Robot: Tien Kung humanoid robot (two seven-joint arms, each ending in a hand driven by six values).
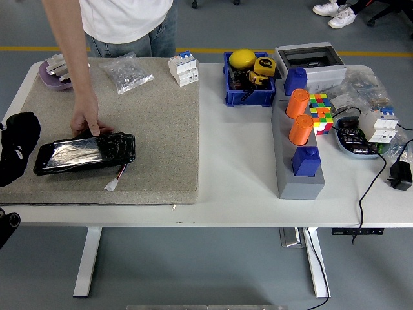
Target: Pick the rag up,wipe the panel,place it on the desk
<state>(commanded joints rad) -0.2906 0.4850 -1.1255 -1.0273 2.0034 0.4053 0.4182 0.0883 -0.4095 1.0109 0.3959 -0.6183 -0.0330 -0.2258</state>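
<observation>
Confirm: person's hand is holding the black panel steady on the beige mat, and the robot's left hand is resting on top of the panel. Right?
Not quite. In the head view the person's hand does press on the black panel on the beige mat, but the robot's left hand is not on top of it: it sits off the panel's left end, at the mat's left edge.

A workshop or lab: beside the grey parts rack (298, 165) sit circuit breakers (182, 68), a tape measure (262, 66) and a junction box (308, 61)

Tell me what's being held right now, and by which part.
The person's hand steadies the black panel at its far edge. The robot's left hand sits beside it; whether it holds anything cannot be told.
</observation>
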